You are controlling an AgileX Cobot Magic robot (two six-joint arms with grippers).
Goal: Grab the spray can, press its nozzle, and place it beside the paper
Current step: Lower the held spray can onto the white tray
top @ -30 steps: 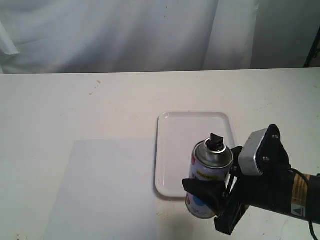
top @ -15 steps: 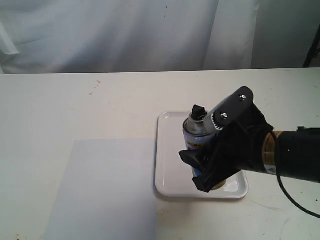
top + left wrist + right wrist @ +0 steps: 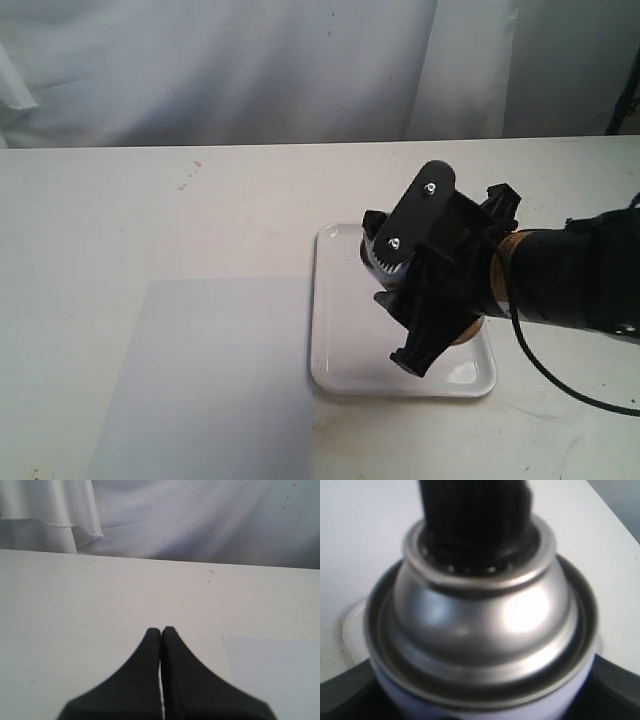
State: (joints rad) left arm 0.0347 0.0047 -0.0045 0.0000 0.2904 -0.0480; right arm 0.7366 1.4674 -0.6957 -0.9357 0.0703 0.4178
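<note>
My right gripper (image 3: pixel 402 332) is shut on the spray can (image 3: pixel 371 256) and holds it above the white tray. In the exterior view the wrist hides nearly all of the can; only part of its top with the black nozzle and a bit of its base show. The right wrist view is filled by the shiny silver dome of the spray can (image 3: pixel 480 620), with the black nozzle (image 3: pixel 475 520) at its centre and nothing touching it. The pale bluish paper (image 3: pixel 210 380) lies flat to the left of the tray. My left gripper (image 3: pixel 161 630) is shut and empty over bare table, with the paper (image 3: pixel 275 675) close beside it.
The glossy white rimmed tray (image 3: pixel 340 300) sits right of the paper, its left rim almost touching the sheet's edge. A white curtain (image 3: pixel 250 70) hangs behind the table's far edge. The table (image 3: pixel 120 220) has a few small orange specks.
The right arm has carried the can further back over the tray, and the wrist has turned so that it now covers the can.
</note>
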